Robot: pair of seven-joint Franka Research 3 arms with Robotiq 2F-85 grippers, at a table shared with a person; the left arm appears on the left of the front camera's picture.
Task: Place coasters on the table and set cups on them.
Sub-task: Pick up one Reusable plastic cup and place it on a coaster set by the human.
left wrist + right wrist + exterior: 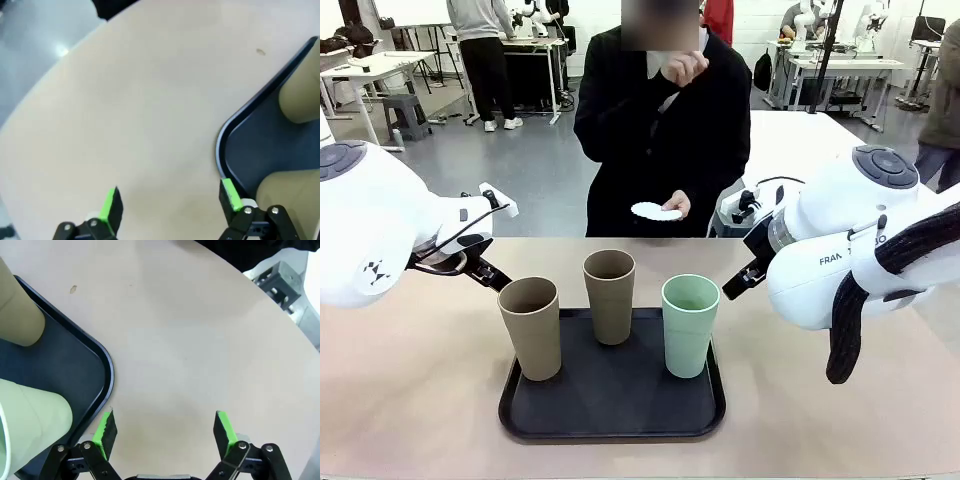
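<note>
**Both pincers wide open and empty; cups on the tray, coasters in the person's hand**

The left pincer (169, 197) is spread fully open with nothing between its green pads. It hangs over the bare surface (125, 110), just left of the far-left rounded corner of the black tray (235, 150). The right pincer (165, 422) is spread just as wide and also grips nothing. It sits above the surface just right of the tray's far-right corner.

All three cups stand upright on the tray, apart from one another. One tan cup (531, 325) is at the near left, the second tan cup (609, 295) is farther back in the middle, and the mint cup (690, 322) is at the right.

The white coasters (654, 211) are off the surface, lying flat in the person's hand (678, 205) beyond the far edge. How many are held cannot be told.
</note>
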